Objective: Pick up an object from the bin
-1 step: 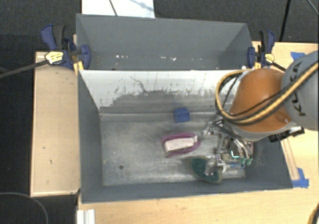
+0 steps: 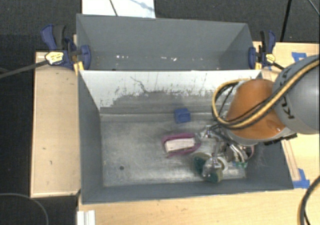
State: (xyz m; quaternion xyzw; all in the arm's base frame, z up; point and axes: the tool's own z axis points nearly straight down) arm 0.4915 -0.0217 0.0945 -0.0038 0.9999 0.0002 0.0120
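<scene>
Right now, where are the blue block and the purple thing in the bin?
blue block [image 2: 182,115]: camera view, middle of its top.
purple thing [image 2: 179,144]: camera view, on its pale middle part.

One camera looks down into the bin [image 2: 130,169], slightly obliquely.

The left half of the bin floor [image 2: 125,161] is left bare; the right is obstructed by a purple-and-white object [image 2: 179,144], the gripper's dark green fingertips [image 2: 206,168] and, farther back, a small blue block [image 2: 182,115].
</scene>
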